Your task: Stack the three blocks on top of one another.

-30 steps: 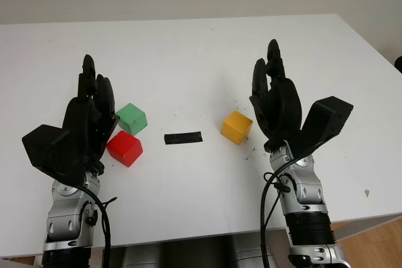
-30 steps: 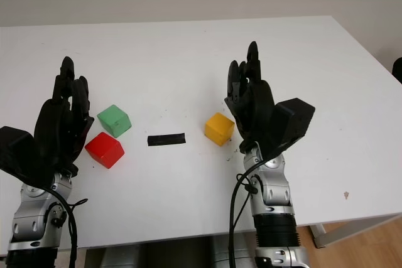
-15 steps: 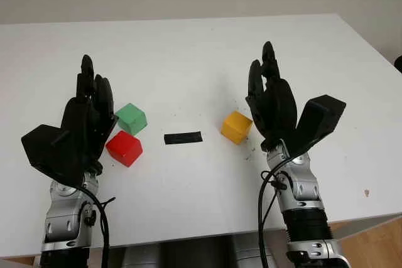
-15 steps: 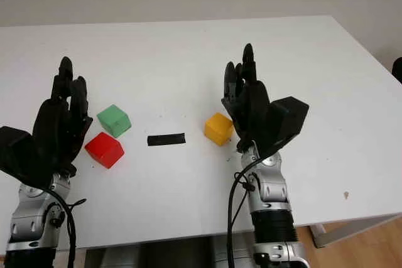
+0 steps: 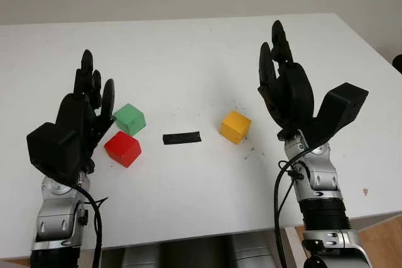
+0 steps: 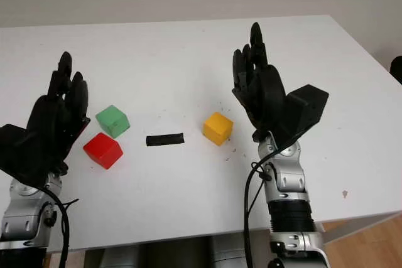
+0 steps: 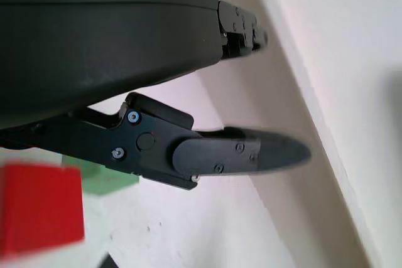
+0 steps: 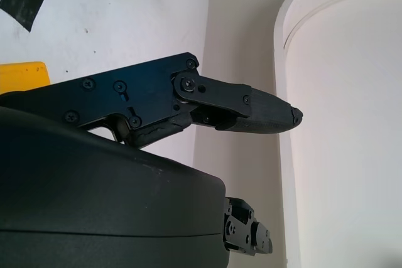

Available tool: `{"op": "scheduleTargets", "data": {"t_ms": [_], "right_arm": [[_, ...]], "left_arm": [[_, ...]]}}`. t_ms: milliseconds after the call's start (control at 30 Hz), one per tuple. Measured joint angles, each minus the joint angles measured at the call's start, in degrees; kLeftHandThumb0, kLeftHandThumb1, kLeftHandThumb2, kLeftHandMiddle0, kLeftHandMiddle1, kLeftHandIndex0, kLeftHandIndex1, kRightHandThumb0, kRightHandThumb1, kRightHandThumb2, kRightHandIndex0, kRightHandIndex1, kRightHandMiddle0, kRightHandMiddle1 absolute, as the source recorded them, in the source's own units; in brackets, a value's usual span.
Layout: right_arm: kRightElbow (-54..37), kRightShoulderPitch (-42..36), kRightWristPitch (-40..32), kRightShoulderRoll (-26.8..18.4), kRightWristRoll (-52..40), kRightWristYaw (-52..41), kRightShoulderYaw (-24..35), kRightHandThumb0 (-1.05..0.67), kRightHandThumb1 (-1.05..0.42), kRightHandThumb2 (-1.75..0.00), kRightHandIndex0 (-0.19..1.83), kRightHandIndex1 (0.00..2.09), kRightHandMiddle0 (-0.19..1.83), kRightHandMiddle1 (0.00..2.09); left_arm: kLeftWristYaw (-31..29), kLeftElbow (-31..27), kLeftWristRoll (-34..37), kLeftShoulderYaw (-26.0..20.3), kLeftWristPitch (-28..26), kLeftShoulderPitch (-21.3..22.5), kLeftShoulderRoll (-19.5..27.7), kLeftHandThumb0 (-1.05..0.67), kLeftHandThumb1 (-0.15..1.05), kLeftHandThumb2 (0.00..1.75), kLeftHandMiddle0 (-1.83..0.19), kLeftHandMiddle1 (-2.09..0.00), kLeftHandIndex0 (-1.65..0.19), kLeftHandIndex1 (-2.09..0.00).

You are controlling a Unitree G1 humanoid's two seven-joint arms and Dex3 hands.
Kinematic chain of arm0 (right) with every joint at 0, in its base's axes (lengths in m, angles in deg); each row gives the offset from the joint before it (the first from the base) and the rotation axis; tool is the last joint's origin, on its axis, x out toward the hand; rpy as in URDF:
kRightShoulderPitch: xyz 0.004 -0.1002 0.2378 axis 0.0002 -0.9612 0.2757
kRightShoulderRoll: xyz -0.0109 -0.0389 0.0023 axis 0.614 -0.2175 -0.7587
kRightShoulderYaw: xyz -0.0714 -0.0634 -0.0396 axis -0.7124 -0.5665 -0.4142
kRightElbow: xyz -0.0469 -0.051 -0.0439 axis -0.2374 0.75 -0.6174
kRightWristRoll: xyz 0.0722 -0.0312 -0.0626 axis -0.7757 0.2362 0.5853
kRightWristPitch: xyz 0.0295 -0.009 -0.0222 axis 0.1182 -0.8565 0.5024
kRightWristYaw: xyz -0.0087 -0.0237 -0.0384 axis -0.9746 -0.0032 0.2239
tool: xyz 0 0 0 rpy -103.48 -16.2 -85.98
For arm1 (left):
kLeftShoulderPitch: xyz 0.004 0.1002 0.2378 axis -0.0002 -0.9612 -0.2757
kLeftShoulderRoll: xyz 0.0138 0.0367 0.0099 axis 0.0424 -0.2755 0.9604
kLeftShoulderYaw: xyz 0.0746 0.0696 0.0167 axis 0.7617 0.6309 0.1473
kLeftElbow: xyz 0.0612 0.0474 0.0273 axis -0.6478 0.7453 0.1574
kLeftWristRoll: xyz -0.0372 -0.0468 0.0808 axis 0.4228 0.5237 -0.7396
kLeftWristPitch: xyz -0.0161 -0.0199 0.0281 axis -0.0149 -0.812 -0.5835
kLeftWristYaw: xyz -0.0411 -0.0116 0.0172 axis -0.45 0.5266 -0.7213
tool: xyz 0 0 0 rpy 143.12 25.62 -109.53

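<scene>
Blocks lie apart on the white table (image 5: 188,48), none stacked. From the left eye, the red block (image 5: 122,149) sits just beside the green block (image 5: 130,119), the yellow block (image 5: 235,127) well to the right, and a black strip (image 5: 181,137) lies between them. The left hand (image 5: 81,114) is open, holding nothing, above the table near the red and green blocks. The right hand (image 5: 282,86) is open too, holding nothing, right of the yellow block.

Left wrist view: one finger (image 7: 245,154) is extended, with the red block (image 7: 41,208) and green block (image 7: 103,179) nearby.

Right wrist view: a straight finger (image 8: 251,108), with the yellow block (image 8: 24,76) at the edge.
</scene>
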Motion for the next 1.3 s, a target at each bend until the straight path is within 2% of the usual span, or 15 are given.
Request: {"op": "scheduleTargets", "data": {"t_ms": [100, 200, 300, 467, 600, 800, 933, 1100, 1300], "right_arm": [[0.01, 0.0, -0.11, 0.2, -0.13, 0.06, 0.0, -0.64, -1.05, -0.59, -0.19, 0.0, -0.19, 0.01], [0.01, 0.0, -0.61, 0.27, -0.78, 0.15, 0.09, -0.63, -1.05, -0.6, -0.19, 0.0, -0.19, 0.0], [0.01, 0.0, -1.14, 0.6, -1.48, 0.29, 0.09, -0.63, -1.05, -0.59, -0.19, 0.0, -0.19, 0.0], [0.0, 0.0, -1.73, 0.69, -1.66, 0.4, 0.09, -0.63, -1.05, -0.58, -0.19, 0.0, -0.19, 0.0], [0.0, 0.0, -1.92, 0.69, -1.67, 0.43, 0.06, -0.62, -1.05, -0.6, -0.19, 0.0, -0.19, 0.0], [-0.07, 0.0, -2.05, 0.92, -1.62, 0.97, -0.02, -0.62, -1.05, -0.6, -0.19, 0.0, -0.19, 0.0], [-0.22, 0.0, -2.04, 1.18, -1.48, 1.02, -0.28, -0.62, -1.05, -0.61, -0.19, 0.0, -0.19, 0.0], [-0.26, 0.0, -2.04, 1.2, -1.29, 1.06, -0.41, -0.62, -1.05, -0.61, -0.19, 0.0, -0.19, 0.02], [-0.55, 0.0, -2.05, 1.22, -1.3, 1.33, -0.4, -0.62, -1.05, -0.62, -0.19, 0.0, -0.19, 0.02]], "left_arm": [[-9.57, -1.14, -2.01, -0.19, 1.66, -0.25, 10.28, -0.57, 0.85, 0.03, -0.27, -0.07, -0.39, -0.19], [-16.18, -1.07, -3.77, -0.36, 3.67, 0.39, 19.1, -0.59, 0.8, 0.03, -0.23, -0.04, -0.41, -0.15], [-19.38, -0.18, -6.37, 0.12, 5.08, 1.89, 23.93, -0.6, 0.78, 0.04, -0.17, -0.03, -0.41, -0.12], [-22.83, -0.09, -11.97, 2.33, 5.57, 2.82, 29.22, -0.63, 0.76, 0.05, -0.08, -0.03, -0.42, -0.08], [-24.92, -1.31, -16.26, 4.26, 5.06, 2.97, 31.47, -0.6, 0.73, 0.04, -0.06, -0.04, -0.46, -0.08], [-24.73, -2.91, -22.22, 6.15, 6.4, 3.58, 32.66, -0.58, 0.7, 0.04, -0.07, -0.05, -0.52, -0.07], [-21.93, -2.87, -25.68, 7.38, 9.09, 3.61, 32.62, -0.61, 0.69, 0.05, -0.07, -0.05, -0.58, -0.09], [-17.48, -2.81, -29.94, 7.7, 10.41, 3.58, 32.22, -0.65, 0.72, 0.06, 0.08, -0.02, -0.63, -0.08], [-11.14, -2.57, -33.68, 7.81, 13.47, 3.38, 30.97, -0.69, 0.75, 0.07, 0.12, -0.04, -0.67, -0.08]]}}
